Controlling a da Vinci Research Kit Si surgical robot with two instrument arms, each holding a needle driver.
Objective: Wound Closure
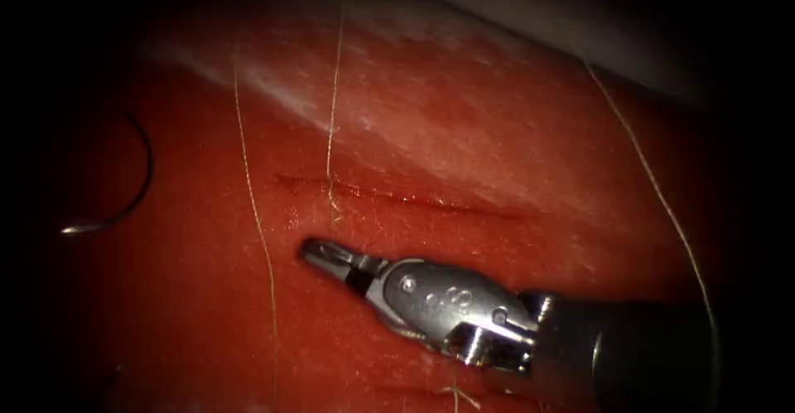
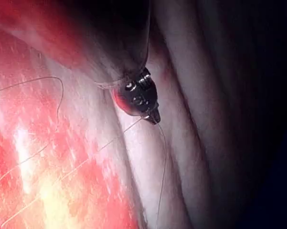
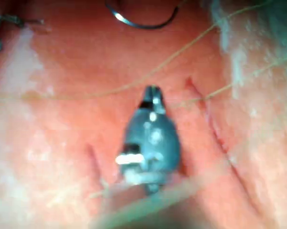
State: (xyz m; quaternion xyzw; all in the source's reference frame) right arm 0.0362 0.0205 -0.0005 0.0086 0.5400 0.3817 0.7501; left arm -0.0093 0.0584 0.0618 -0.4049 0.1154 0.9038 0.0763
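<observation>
The cut (image 1: 397,200) runs across the red tissue (image 1: 497,132). The curved needle (image 1: 132,189) lies free on the tissue far left of the cut, out of the tissue and held by neither tool; it also shows in the right wrist view (image 3: 143,21). My right tool (image 1: 319,253) lies just below the cut's left end, jaws shut, holding nothing (image 3: 153,90). A thread (image 1: 331,132) comes down from the far side into the cut. A second strand (image 1: 257,223) passes left of the right tool's tip. In the left wrist view my left tool (image 2: 154,118) is shut on the thread (image 2: 162,157).
A third strand of thread (image 1: 662,206) crosses the tissue on the right, above the right tool's shaft (image 1: 646,355). A short thread end (image 1: 458,394) sticks up near the front edge. Pale tissue (image 1: 464,74) lies beyond the cut.
</observation>
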